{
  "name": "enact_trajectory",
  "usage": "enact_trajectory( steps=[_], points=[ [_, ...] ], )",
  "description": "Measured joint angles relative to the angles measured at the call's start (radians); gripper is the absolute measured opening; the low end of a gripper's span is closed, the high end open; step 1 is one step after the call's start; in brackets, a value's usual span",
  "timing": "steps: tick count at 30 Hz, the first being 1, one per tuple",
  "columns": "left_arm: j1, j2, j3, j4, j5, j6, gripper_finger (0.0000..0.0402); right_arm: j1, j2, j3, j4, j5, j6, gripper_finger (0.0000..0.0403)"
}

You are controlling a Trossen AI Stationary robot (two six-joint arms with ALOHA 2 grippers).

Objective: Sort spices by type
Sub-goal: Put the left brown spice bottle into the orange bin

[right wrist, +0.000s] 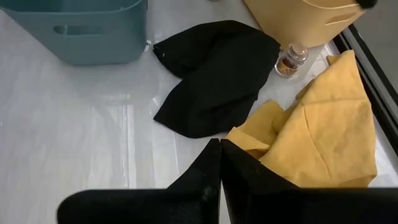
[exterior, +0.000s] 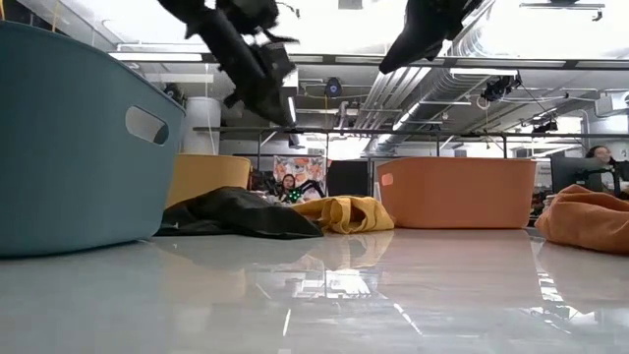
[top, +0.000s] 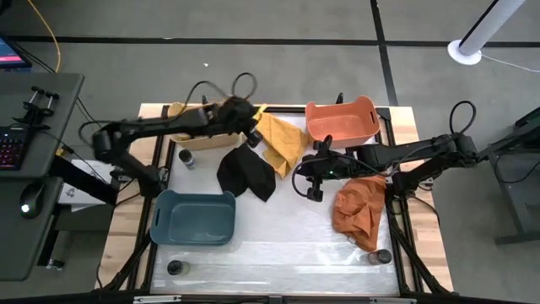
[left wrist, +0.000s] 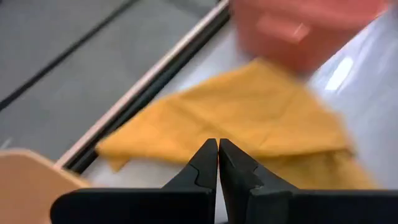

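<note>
Spice jars visible: three in the high view. One jar (top: pixel 186 158) stands near the table's left edge, just in front of the yellow bin (top: pixel 180 135). A dark-topped jar (top: pixel 175 268) sits at the front left corner, in front of the blue bin (top: pixel 193 217). A third jar (top: pixel 384 256) sits near the front right corner, just off the orange cloth (top: pixel 359 209). In the right wrist view one jar (right wrist: pixel 291 60) with brownish contents stands against the yellow bin (right wrist: pixel 305 22), between the black cloth (right wrist: pixel 214 74) and the yellow cloth (right wrist: pixel 314 134). Other jars cannot be made out; the yellow bin's inside is largely covered by the left arm.

Left hand (top: pixel 253 135): raised over the back of the table above the yellow cloth (top: pixel 283 139); fingers (left wrist: pixel 202 165) pressed together, nothing between them. The left wrist view is blurred.

Right hand (top: pixel 314 184): over the table's middle, beside the black cloth (top: pixel 247 173), in front of the orange bin (top: pixel 342 121). Fingers (right wrist: pixel 208 165) closed tip to tip, empty.

In the low view, no jar can be seen.
</note>
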Motion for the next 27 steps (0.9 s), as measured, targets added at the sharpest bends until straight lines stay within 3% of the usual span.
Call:
enact_trajectory(
  steps=[4,11,19,27],
  points=[
    [-0.011,0.151,0.086,-0.076,-0.114,-0.038,0.0,0.0,0.0,0.0,-0.001,0.0,0.019,0.0],
    [-0.051,0.321,0.09,-0.148,-0.315,-0.171,0.0,0.0,0.0,0.0,-0.014,0.0,0.036,0.0],
    [-0.09,0.329,0.09,-0.181,-0.468,-0.16,0.0,0.0,0.0,0.0,-0.022,0.0,0.027,0.0],
    [-0.127,0.319,0.086,-0.254,-0.48,-0.228,0.0,0.0,0.0,0.0,-0.018,0.0,0.026,0.0]
  ],
)
